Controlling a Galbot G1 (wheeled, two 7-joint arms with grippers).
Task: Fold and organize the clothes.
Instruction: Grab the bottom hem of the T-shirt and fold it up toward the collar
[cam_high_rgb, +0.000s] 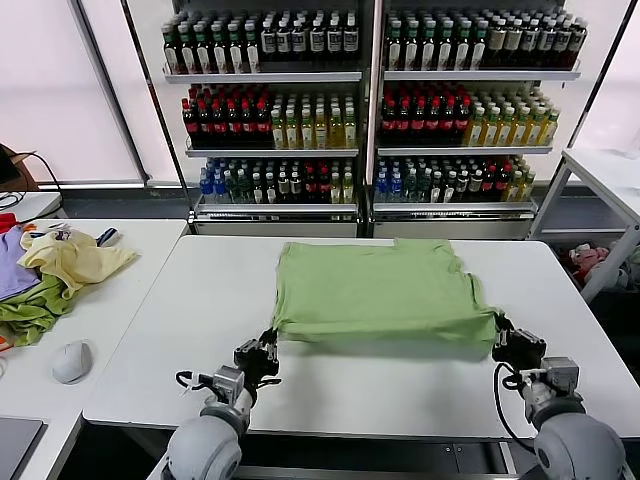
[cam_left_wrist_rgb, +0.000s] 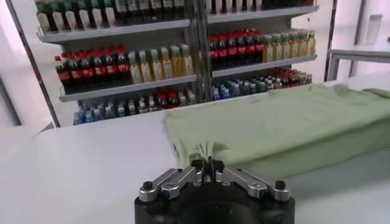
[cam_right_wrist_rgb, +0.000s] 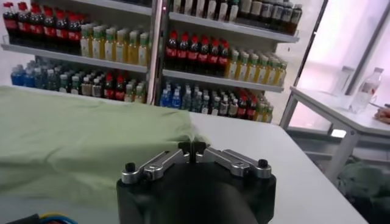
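Pinching the near corners of the polo shirt, lying partly folded mid-counter, I am clenching the left hand and right hand on its hem; next, I judge, comes releasing both corners.

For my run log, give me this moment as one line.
stage: folding | polo shirt: near edge held up off white table | left gripper: shut on near left corner | right gripper: shut on near right corner
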